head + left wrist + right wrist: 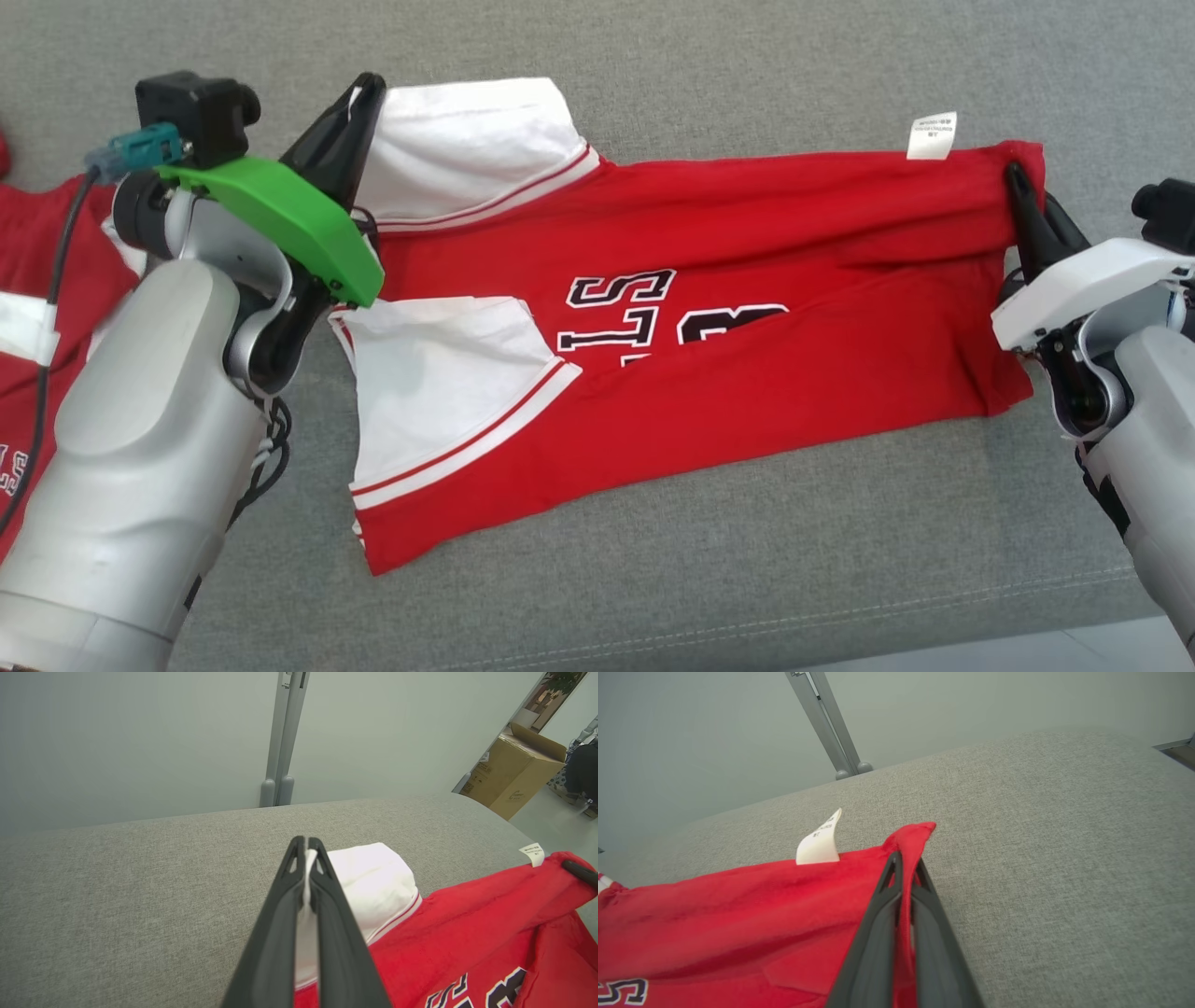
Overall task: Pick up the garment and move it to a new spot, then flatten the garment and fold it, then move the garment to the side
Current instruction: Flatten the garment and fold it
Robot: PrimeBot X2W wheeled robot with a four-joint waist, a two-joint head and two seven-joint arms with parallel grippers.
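Red garment (794, 233) reads "LS"; label (932, 135) illegible.

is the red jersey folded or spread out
Folded: a flap of the jersey lies over its lettering, cutting the letters off along a straight crease.

From my end, the red cloth garment with white sleeves (747, 280) reads as soft, matt knit, and its black-and-white lettering (621, 313) looks flatter and smoother than the cloth around it. The small white care label (932, 135) looks thin and papery. The grey upholstered surface (653, 579) is a coarse, matt weave. I take the long dark fingers (275, 933) for matt black plastic, the green wrist cover (280, 219) and white wrist cover (1074, 280) for smooth plastic with a slight sheen, the silver forearm (140, 467) as satin-smooth, and the brown box (514, 774) as plain cardboard.
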